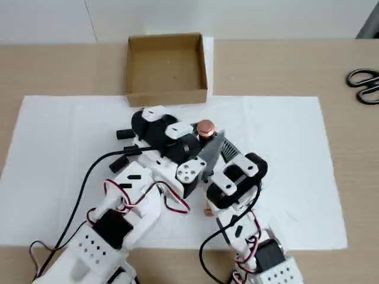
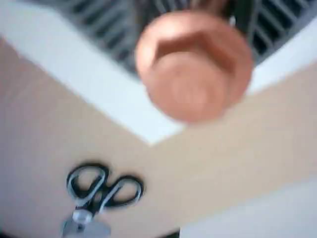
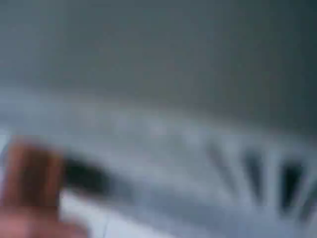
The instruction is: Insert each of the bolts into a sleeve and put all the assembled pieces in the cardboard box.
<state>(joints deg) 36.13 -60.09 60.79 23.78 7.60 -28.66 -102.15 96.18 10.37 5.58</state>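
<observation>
**A:** Where is the piece at this moment?

**B:** The copper piece (image 1: 205, 128) is over the white sheet (image 1: 284, 177), a little in front of the cardboard box (image 1: 167, 68). The left gripper (image 1: 196, 134) is right beside it on one side, and the right gripper (image 1: 214, 145) is near it on the other side.

**A:** Is one of them holding it?

**B:** I cannot tell, for either gripper (both wrist views are too close and too blurred).

**A:** How do you think it will handle?

**B:** It looks small, stiff and smooth, so I judge it light but slippery, and its round shape can roll. I would take hold across the narrower body, not on the wide rounded end, and keep it straight for joining. One more small copper part (image 1: 207, 211) lies on the sheet, beside the wrist of the right arm.
</observation>
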